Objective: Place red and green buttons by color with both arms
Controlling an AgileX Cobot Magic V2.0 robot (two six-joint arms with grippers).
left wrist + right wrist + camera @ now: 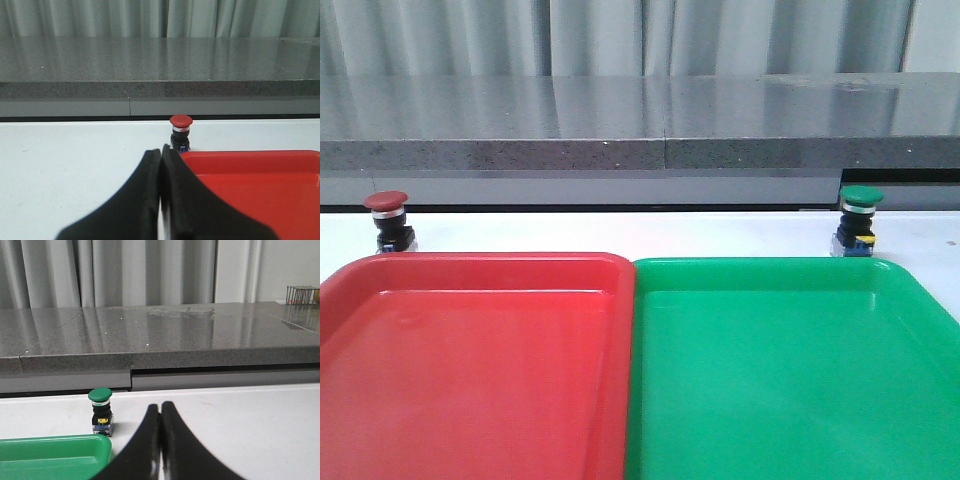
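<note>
The red button stands upright on the white table just behind the far left corner of the red tray. It also shows in the left wrist view. The green button stands upright just behind the green tray near its far right corner, and shows in the right wrist view. My left gripper is shut and empty, short of the red button. My right gripper is shut and empty, to the side of the green button. Neither gripper shows in the front view.
The two trays lie side by side and fill the near table. A grey stone ledge runs along the far edge of the table, with curtains behind. A small wire rack stands on the ledge far off.
</note>
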